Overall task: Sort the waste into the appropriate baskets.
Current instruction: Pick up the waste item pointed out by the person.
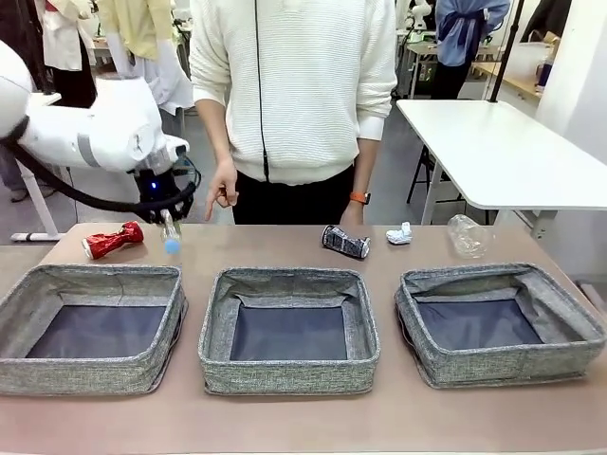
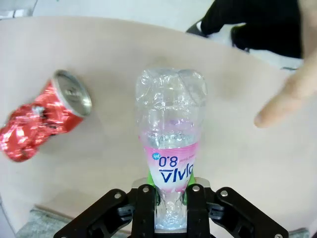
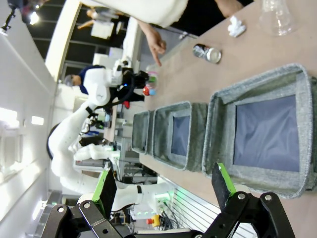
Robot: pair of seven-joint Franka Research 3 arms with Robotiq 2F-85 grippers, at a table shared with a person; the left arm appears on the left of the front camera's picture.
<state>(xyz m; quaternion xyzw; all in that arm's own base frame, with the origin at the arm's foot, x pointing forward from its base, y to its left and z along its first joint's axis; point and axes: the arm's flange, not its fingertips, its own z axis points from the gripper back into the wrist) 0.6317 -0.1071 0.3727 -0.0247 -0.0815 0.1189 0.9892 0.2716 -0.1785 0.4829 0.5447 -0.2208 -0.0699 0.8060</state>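
My left arm reaches over the tabletop [image 2: 94, 163], gripper [image 2: 171, 187] pointing down, clamped on the clear bottle [image 2: 171, 114], crushed red can [image 2: 42, 121] beside it; my right gripper [image 3: 166, 181] stands wide, empty.

The clear bottle [image 2: 171, 124] has its neck sunk between the fingers [image 2: 145, 206] of the left gripper [image 2: 171, 181], and its cap is hidden below them near the picture's bottom edge. Right of the bottle, the person's hand [image 2: 290, 96] is blurred and cut off by the right edge. Below and left of the bottle, a basket [image 2: 42, 225] is cropped to a sliver of rim. From the right wrist, the bottle's label is too small to read, and the crumpled clear plastic [image 3: 275, 15] far from it is cropped by the top edge.
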